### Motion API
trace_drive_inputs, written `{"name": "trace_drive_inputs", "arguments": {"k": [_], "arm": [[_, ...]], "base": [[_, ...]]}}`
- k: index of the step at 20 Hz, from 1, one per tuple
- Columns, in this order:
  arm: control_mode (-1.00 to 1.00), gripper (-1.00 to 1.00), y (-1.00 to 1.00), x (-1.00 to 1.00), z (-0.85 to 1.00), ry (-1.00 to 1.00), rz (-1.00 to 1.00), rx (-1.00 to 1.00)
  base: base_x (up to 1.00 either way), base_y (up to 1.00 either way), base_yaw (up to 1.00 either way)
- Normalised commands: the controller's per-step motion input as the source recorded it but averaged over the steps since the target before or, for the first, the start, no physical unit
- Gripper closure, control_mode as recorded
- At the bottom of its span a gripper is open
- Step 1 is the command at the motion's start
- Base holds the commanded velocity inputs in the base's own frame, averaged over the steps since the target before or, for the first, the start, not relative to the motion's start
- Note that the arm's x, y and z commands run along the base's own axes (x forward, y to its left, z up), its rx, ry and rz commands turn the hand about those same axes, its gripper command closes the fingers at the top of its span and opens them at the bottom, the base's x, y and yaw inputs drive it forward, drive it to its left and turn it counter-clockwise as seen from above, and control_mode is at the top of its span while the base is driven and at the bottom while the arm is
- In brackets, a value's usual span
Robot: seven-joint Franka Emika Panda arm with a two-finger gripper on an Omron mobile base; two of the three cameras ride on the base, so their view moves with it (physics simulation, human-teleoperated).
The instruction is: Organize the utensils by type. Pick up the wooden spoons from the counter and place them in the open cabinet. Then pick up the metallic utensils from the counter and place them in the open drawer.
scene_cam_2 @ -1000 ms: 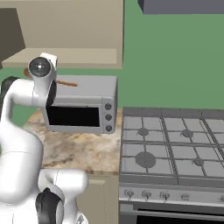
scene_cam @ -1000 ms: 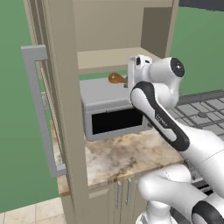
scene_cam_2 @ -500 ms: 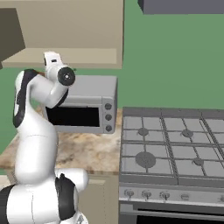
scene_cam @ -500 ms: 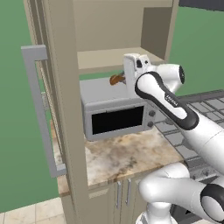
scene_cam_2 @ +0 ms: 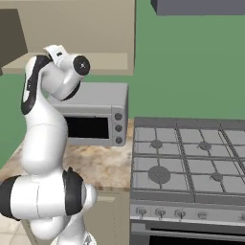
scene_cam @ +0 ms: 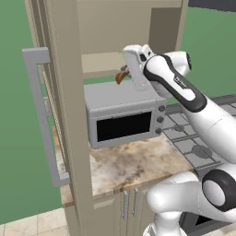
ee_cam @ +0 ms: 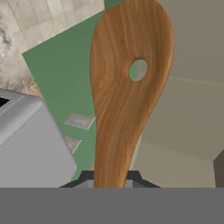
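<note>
The jaws are clamped on the handle of a wooden spoon (ee_cam: 127,87), whose long axis runs straight out from them, bowl foremost, above the microwave (scene_cam: 122,113) and pointing left and down, outside the open cabinet (scene_cam: 69,115).

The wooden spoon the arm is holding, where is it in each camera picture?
Left base view: wooden spoon sticks out left of the hand, above the microwave.
Right base view: I cannot make it out; the arm covers that spot.
Hand view: spoon upright, centre.
Shared landmark: the microwave.
</note>
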Motion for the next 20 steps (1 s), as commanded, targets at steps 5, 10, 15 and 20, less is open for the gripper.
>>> {"name": "trace_drive_inputs", "arguments": {"k": [5,10,15,20], "arm": [[-1.0,1.0,0.15,0.31,0.34,-0.05,0.0,-0.15],[-1.0,1.0,0.23,0.39,0.15,-0.02,-0.02,-0.06],[-1.0,1.0,0.24,0.47,0.0,-0.01,-0.01,0.0],[-1.0,1.0,0.19,0.49,0.0,-0.06,0.0,0.0]], "base": [[0.0,0.0,0.0],[0.0,0.0,0.0],[0.0,0.0,0.0],[0.0,0.0,0.0]]}}
